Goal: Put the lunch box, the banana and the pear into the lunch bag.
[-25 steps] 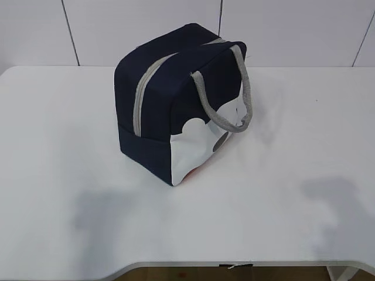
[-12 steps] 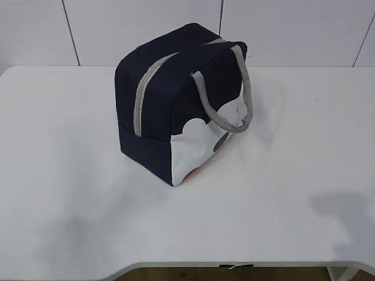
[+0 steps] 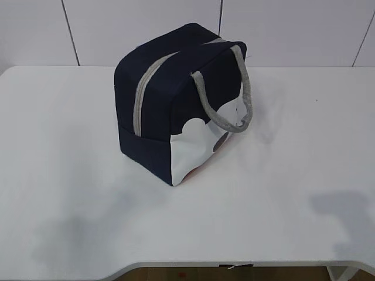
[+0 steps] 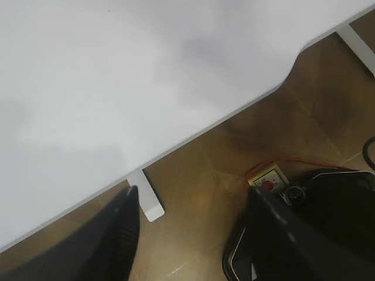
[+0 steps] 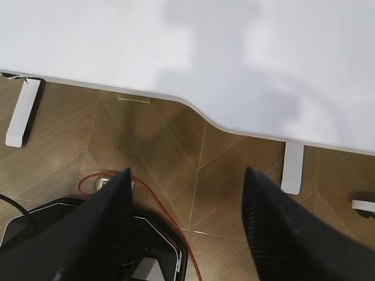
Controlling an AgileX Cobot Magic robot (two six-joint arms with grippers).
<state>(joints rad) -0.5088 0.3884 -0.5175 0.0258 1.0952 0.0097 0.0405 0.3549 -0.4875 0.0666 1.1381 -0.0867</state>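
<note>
The navy-blue lunch bag (image 3: pixel 176 99) stands on the white table (image 3: pixel 281 199) a little left of centre, its grey zipper shut, a grey handle hanging over its white cloud panel. The lunch box, the banana and the pear are not in view. Neither gripper shows in the exterior view. My left gripper (image 4: pixel 193 202) is open and empty, hanging beyond the table's front edge over the wooden floor. My right gripper (image 5: pixel 186 175) is open and empty, also beyond the table's front edge over the floor.
The table's curved front edge (image 4: pixel 246 105) shows in both wrist views (image 5: pixel 199 111). White table legs (image 5: pixel 291 167), a red cable (image 5: pixel 146 187) and the black robot base (image 4: pixel 328 199) lie on the floor below.
The arm shadows on the table have slid toward the front edge and outward over the last second. The bag has not moved.
</note>
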